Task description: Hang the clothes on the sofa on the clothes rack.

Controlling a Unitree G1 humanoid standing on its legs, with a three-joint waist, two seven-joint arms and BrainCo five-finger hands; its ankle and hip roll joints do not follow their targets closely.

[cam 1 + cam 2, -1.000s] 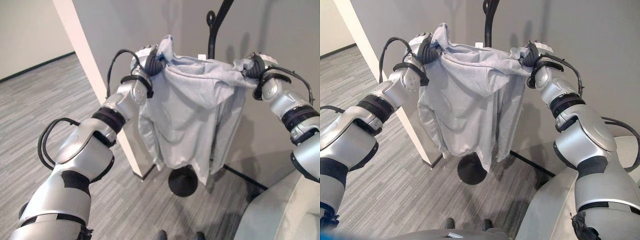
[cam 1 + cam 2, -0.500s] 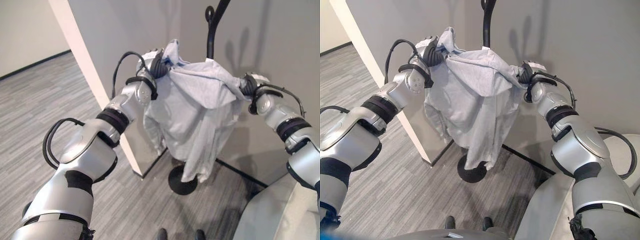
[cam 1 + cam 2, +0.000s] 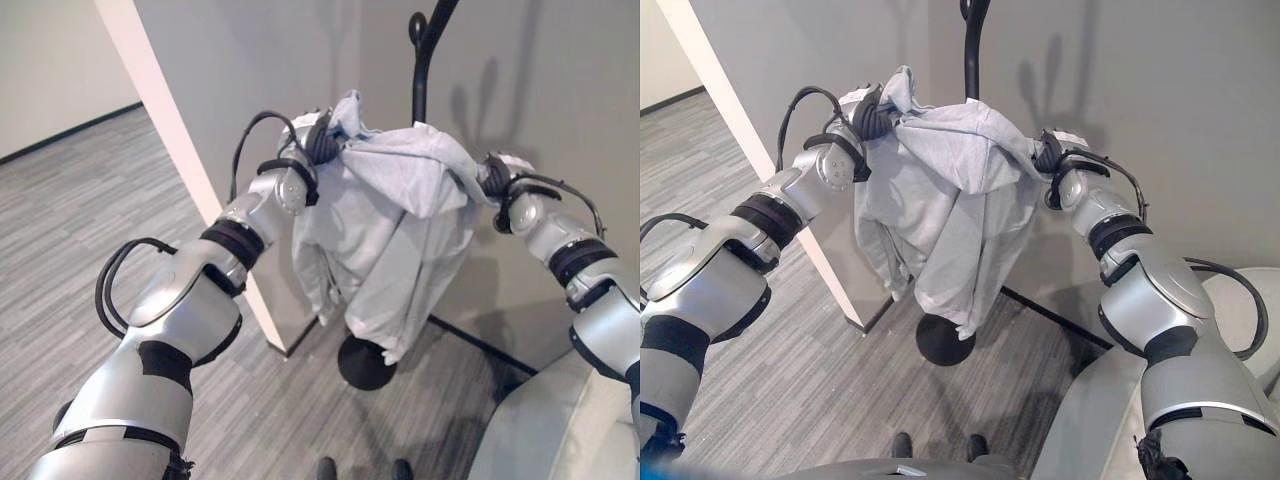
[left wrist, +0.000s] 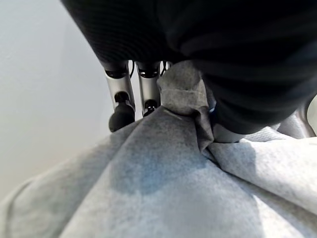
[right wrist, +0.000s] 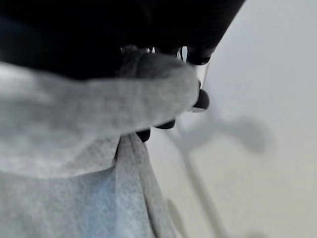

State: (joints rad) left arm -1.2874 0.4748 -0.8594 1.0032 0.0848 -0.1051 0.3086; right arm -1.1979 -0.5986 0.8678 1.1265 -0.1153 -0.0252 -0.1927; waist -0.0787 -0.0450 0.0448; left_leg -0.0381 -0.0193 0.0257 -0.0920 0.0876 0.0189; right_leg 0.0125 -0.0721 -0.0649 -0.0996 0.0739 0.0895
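Note:
A light grey hooded sweatshirt (image 3: 385, 220) hangs in the air in front of the black clothes rack pole (image 3: 421, 85), held up at both shoulders. My left hand (image 3: 318, 138) is shut on its left shoulder, with a fold of the sweatshirt (image 4: 181, 89) bunched between the fingers (image 4: 119, 94) and the thumb. My right hand (image 3: 493, 175) is shut on the right shoulder, where the grey cloth (image 5: 99, 94) wraps over its fingers. The hood drapes forward between the hands. The rack's round black base (image 3: 365, 362) shows on the floor below the hem.
A grey wall (image 3: 540, 80) stands right behind the rack, and a white-edged wall corner (image 3: 165, 140) lies to the left. The pale sofa (image 3: 550, 420) fills the lower right. My own dark feet (image 3: 360, 468) show at the bottom edge on grey plank flooring.
Both hands have come closer together, so the sweatshirt has bunched from a wide spread into a narrow drape, and the right hand has dropped lower and nearer the pole.

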